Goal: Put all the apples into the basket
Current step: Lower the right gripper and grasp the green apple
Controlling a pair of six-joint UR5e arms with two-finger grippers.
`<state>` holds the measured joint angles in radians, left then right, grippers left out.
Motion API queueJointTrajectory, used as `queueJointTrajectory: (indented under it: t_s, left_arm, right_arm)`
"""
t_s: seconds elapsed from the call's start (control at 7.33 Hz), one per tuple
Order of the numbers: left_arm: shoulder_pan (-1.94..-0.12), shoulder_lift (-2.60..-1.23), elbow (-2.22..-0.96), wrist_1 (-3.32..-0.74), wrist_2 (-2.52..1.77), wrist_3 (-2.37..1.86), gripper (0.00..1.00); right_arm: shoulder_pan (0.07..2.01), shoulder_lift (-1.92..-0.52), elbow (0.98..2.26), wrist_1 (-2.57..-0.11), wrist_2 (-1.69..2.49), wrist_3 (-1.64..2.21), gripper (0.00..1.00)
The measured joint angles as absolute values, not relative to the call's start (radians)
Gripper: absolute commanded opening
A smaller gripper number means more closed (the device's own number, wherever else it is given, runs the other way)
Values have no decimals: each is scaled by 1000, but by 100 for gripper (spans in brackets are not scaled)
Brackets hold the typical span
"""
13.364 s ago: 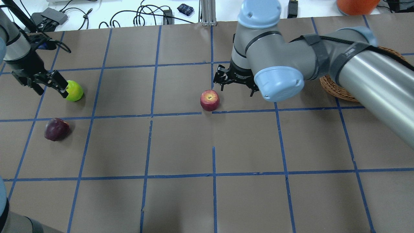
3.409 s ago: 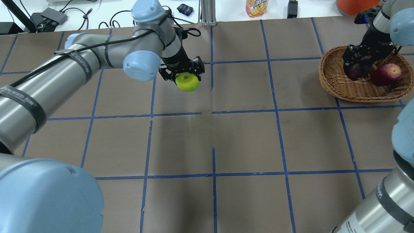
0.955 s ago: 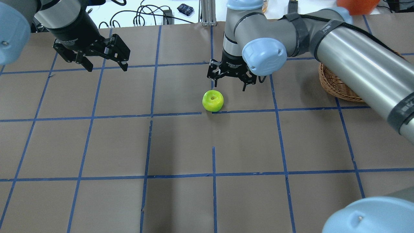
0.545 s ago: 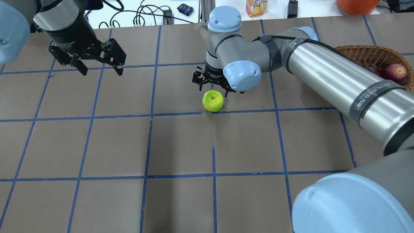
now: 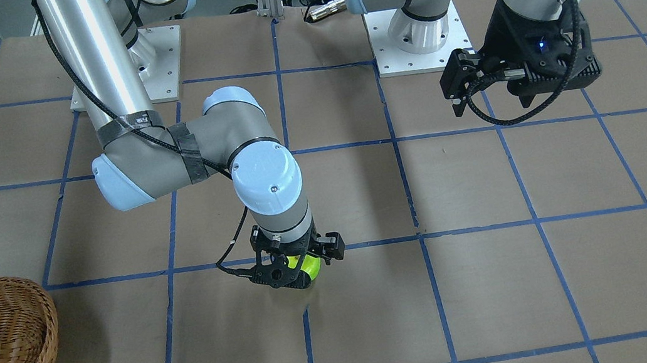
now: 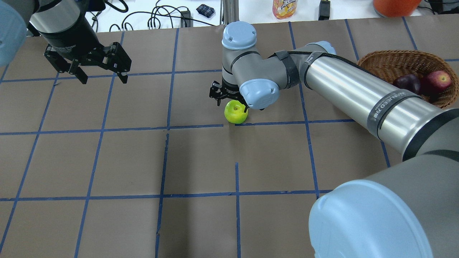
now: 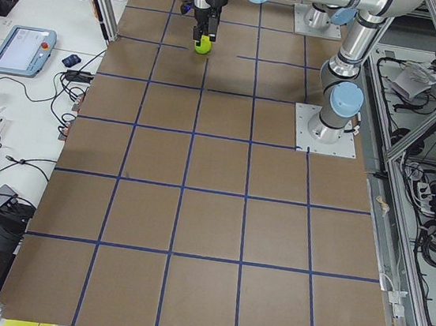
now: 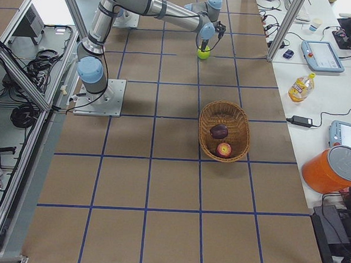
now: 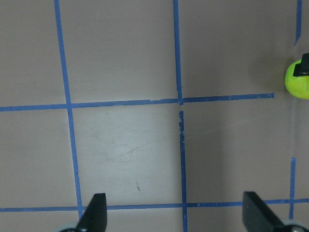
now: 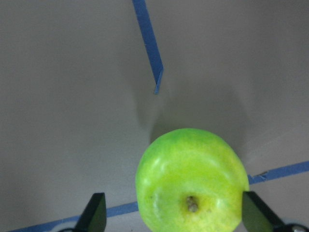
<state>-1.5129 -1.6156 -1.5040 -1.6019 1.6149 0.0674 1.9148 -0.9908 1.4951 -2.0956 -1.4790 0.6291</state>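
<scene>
Standing by the table right now, so how far along is the apple job? The basket over on the robot's right looks like it's got fruit in it. (mika)

Yep, I'd call it two thirds done. The basket holds the maroon apple and the red apple, side by side and about touching. What's left is the green apple. It sits on the table near the middle, just beside a blue tape line and well apart from the basket. (jo)

What are the arms up to? (mika)

The right arm reaches across to it, and the right gripper is down around the green one, fingers spread with one on each side. The wrist view shows a gap on one side, so I'd say it isn't pinching yet. The left arm is off at the far side. Its left gripper hangs over bare table, spread wide with nothing in it. My guess at what's left is squeeze, lift, carry over, drop it in the basket. (jo)

Headcount, big to small? (mika)

One table, two arms, one basket, two grippers, three apples. That's two apples in and one out. (jo)
</scene>
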Motion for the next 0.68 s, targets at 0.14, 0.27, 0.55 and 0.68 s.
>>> queueJointTrajectory:
  t_s: [0.14,0.27,0.55,0.68]
  left_arm:
    - [-1513,-1615,-1509,-1601,1617,67,100]
    - [-1513,-1614,-1514,-1599,1619,67,100]
    - [-1510,-1619,-1505,-1595,1616,67,100]
    - [-1511,-1622,-1502,-1594,1613,67,100]
  right_arm:
    - [1915,-992,1495,-2094,-1487,630,100]
    - [1914,-991,1498,-2093,-1492,631,100]
    - [1915,-971,1508,-2098,-1492,631,99]
    - [1916,-954,1513,-2104,-1490,627,60]
